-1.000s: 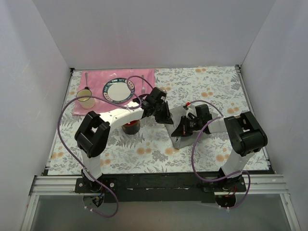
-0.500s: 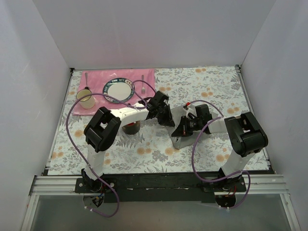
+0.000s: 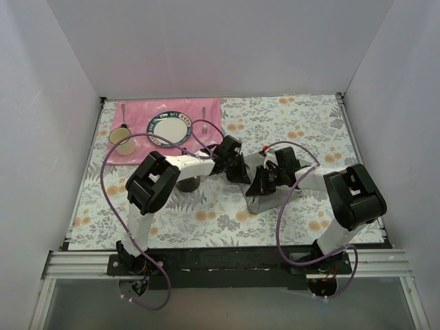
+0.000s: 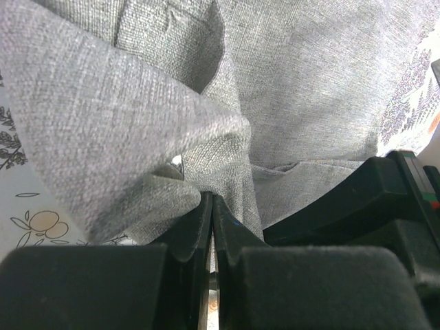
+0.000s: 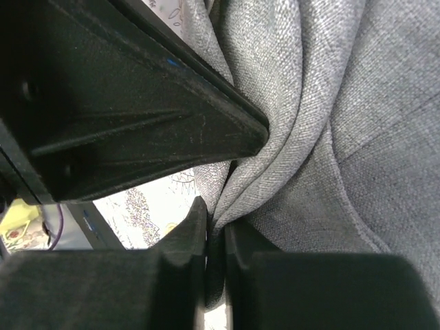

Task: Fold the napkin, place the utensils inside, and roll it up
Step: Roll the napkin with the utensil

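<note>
The left arm is reached forward and to the right from its base, with the elbow raised and bent near the middle of the bench (image 3: 309,130) and the forearm angled across toward the centre. The right arm is folded the opposite way – its elbow is lifted on the right and its forearm is turned back to the left – so that the two wrists are brought nearly together at mid-bench.

The left end effector (image 4: 210,206) is seen with its fingers pressed almost together, and a gathered fold of the napkin (image 4: 309,82) is pinched between them. The right end effector (image 5: 214,230) is likewise narrowed onto a bunched pleat of the same grey cloth. Each end effector is visible in the other's wrist view as a black mass just beside the clamped fabric. The napkin is crumpled between and under the two wrists at the centre of the bench, and part of it is draped down toward the near side.

A dark round cup (image 3: 187,183) is partly covered by the left forearm, just left of the napkin. At the far left corner a pink placemat (image 3: 141,110) is laid out. On it a plate (image 3: 152,128) with a dark rim is set, and a pale mug (image 3: 122,141) is placed at the placemat's near-left edge. Purple cables (image 3: 103,179) are looped beside both arms.
</note>
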Robot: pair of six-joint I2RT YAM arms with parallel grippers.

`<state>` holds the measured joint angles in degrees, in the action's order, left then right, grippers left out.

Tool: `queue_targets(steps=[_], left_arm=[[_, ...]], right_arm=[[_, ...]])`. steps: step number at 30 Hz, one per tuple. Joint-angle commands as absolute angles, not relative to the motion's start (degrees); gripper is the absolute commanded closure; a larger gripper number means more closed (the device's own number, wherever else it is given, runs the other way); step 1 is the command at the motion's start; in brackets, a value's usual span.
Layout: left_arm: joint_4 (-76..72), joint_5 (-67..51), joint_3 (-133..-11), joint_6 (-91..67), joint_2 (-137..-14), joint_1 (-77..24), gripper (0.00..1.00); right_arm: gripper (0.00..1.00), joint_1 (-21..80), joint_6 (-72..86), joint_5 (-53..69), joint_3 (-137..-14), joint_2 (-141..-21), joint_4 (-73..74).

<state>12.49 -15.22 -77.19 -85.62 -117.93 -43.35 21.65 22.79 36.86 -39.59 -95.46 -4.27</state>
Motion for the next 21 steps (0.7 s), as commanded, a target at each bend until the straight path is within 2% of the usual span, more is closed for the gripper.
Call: queue_targets(steps=[1,3,9,14,17,18,21], left_arm=[[12.04,-13.27,-75.59,-83.94,-119.79,-43.24,1.0],[12.13,-13.36,-74.98,-83.94,-119.97,-43.24,1.0],[11.6,-13.45,-73.21,-83.67,-120.76,-42.89,1.0],[11.51,-14.41,-74.0,-83.58,-121.55,-42.63,1.0],[12.13,-14.85,-74.53,-83.93,-121.73,-42.63,1.0],[12.39,-15.11,-74.79,-84.02,-121.9,-42.54,1.0],[13.01,-15.64,-75.06,-84.73,-121.99,-42.45,1.0]], right_arm=[[0.8,22.85,20.31,30.5,-42.36,-93.0,7.55],[0.76,23.11,19.25,28.57,-44.9,-92.29,11.92],[0.52,23.12,13.01,22.68,-52.37,-91.14,22.4],[0.44,24.25,7.22,19.44,-55.81,-88.87,29.96],[0.28,28.55,6.33,14.35,-56.43,-85.79,31.29],[0.02,30.48,7.02,13.63,-55.47,-84.39,30.85],[0.01,34.09,8.78,10.91,-52.74,-81.57,27.25]])
